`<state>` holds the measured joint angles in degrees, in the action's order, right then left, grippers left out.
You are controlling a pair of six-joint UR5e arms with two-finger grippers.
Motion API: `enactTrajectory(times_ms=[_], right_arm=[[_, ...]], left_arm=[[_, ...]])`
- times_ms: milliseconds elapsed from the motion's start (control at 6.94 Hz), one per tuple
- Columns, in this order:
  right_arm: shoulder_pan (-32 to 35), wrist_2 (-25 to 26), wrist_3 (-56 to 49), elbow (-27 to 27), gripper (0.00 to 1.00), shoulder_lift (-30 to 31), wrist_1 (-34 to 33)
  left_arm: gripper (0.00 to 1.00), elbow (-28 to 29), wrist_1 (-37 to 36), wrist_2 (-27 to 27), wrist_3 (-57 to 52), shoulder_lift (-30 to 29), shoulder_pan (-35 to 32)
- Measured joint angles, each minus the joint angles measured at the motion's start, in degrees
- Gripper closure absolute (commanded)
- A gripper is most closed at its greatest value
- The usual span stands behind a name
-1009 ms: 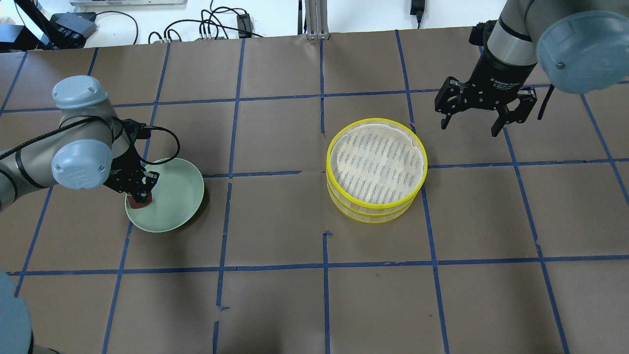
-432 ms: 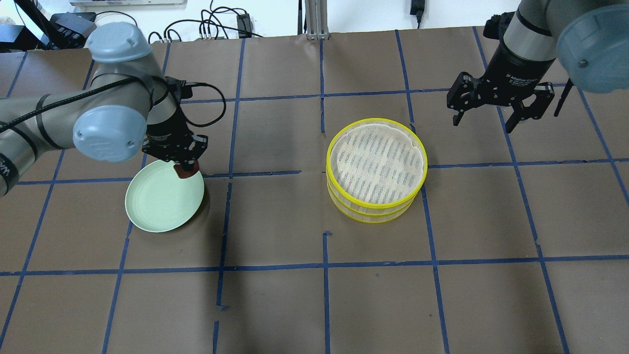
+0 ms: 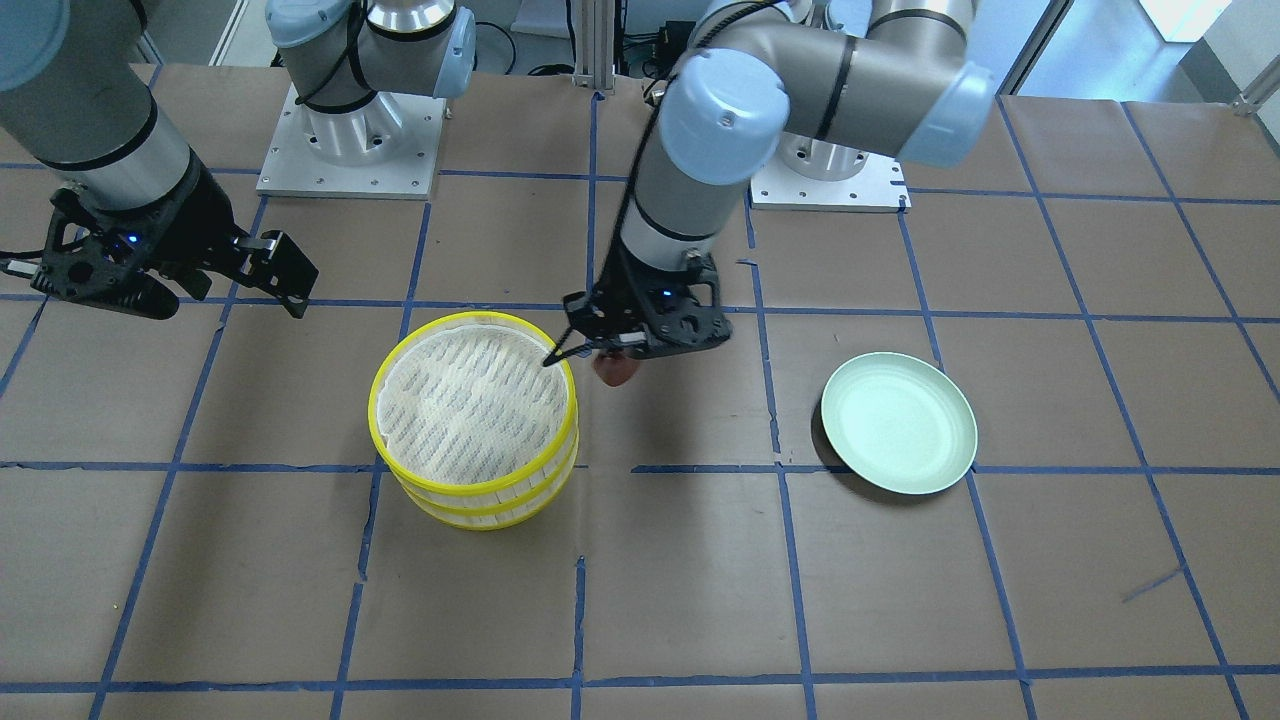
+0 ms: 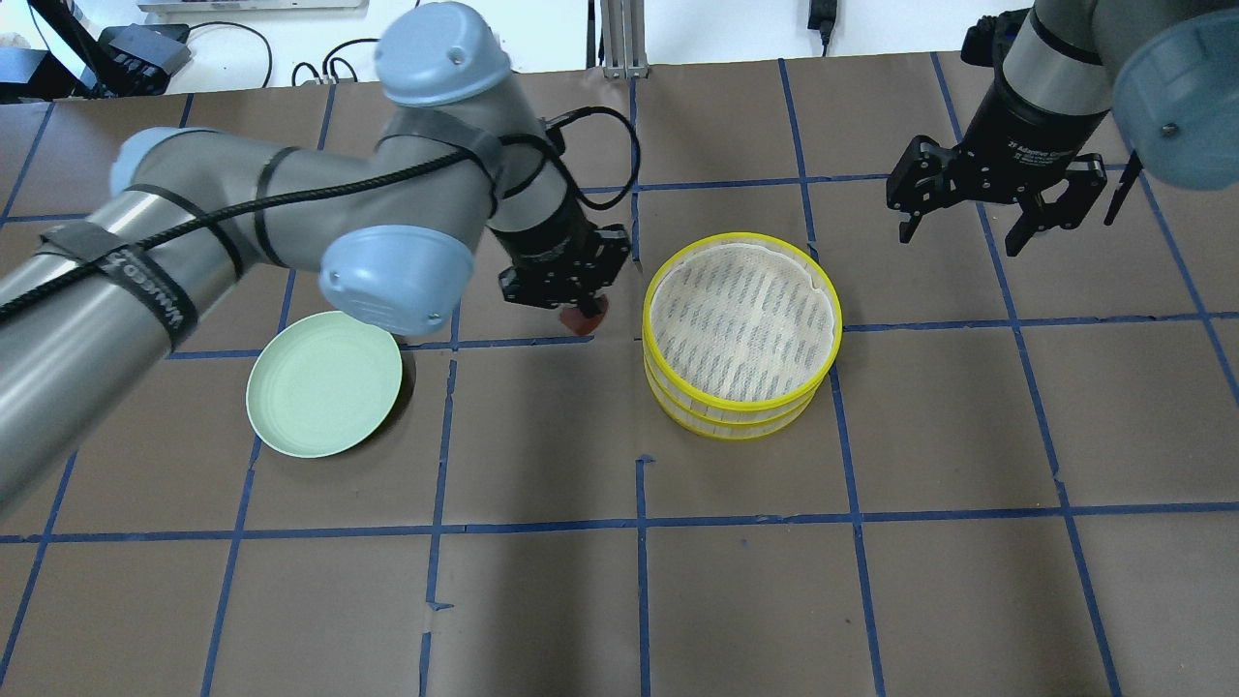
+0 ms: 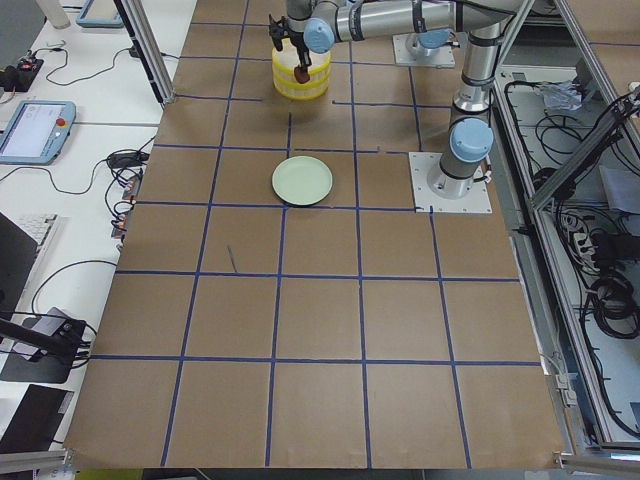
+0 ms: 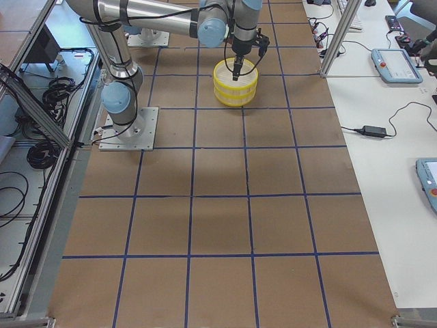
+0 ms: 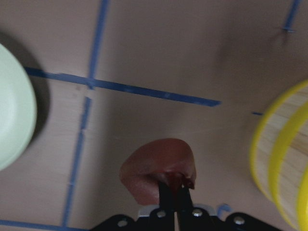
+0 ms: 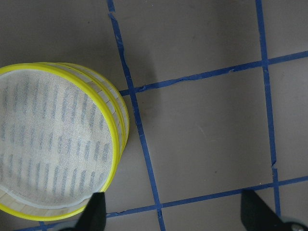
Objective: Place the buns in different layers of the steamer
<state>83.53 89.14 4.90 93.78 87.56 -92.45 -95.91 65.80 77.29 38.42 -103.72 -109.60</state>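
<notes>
My left gripper point(image 4: 582, 312) is shut on the dark reddish-brown bun point(image 4: 585, 319) and holds it above the table, just left of the steamer point(image 4: 743, 319). The bun also shows in the front view point(image 3: 615, 369) and the left wrist view point(image 7: 159, 166). The steamer is a two-tier stack with yellow rims, and its top mesh liner point(image 3: 470, 405) is bare. My right gripper point(image 4: 960, 237) is open and empty, beyond the steamer's far right. The right wrist view shows the steamer point(image 8: 53, 149) below and to its left. The white bun is not in view.
A pale green plate point(image 4: 324, 382) lies empty on the left half of the table; it also shows in the front view point(image 3: 898, 422). Brown paper with blue tape lines covers the table. Cables lie beyond the far edge.
My left gripper lifted the reddish-brown bun off the green plate and carried it right, up to the steamer's left side. My right gripper drifted slightly right and away, still open.
</notes>
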Motion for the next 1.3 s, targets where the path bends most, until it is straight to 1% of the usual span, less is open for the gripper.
enactTrajectory(times_ms=[144, 288, 432, 577, 721, 865, 1009, 1153, 1297], right_arm=[[0.1, 0.0, 0.2, 0.1, 0.00, 0.4, 0.1], [0.2, 0.0, 0.3, 0.1, 0.00, 0.8, 0.1], [0.2, 0.0, 0.1, 0.1, 0.00, 1.3, 0.2], [0.3, 0.0, -0.5, 0.0, 0.00, 1.7, 0.3], [0.3, 0.0, -1.5, 0.0, 0.00, 1.8, 0.3], [0.3, 0.0, -2.2, -0.1, 0.00, 1.8, 0.4], [0.3, 0.3, -2.6, -0.3, 0.00, 1.9, 0.4], [0.3, 0.6, -2.7, -0.4, 0.00, 1.9, 0.5], [0.2, 0.7, -2.8, -0.5, 0.00, 1.9, 0.5]], left_arm=[[0.19, 0.7, -5.0, -1.7, 6.6, -2.0, -4.4], [0.08, 1.0, -9.1, -2.6, 10.7, -3.5, -7.0], [0.08, 1.4, -11.0, -2.4, 12.4, -4.2, -8.2], [0.09, 2.4, -10.7, -0.2, 12.7, -4.0, -8.5], [0.09, 4.3, -7.3, 4.2, 11.8, -3.5, -8.2], [0.08, 7.2, 0.3, 9.2, 8.4, -2.2, -6.9], [0.06, 9.8, 9.3, 12.9, 2.5, 0.4, -4.2], [0.00, 11.0, 16.8, 14.7, -5.4, 4.2, 0.4], [0.00, 11.1, 22.7, 15.4, -15.7, 8.5, 6.6]])
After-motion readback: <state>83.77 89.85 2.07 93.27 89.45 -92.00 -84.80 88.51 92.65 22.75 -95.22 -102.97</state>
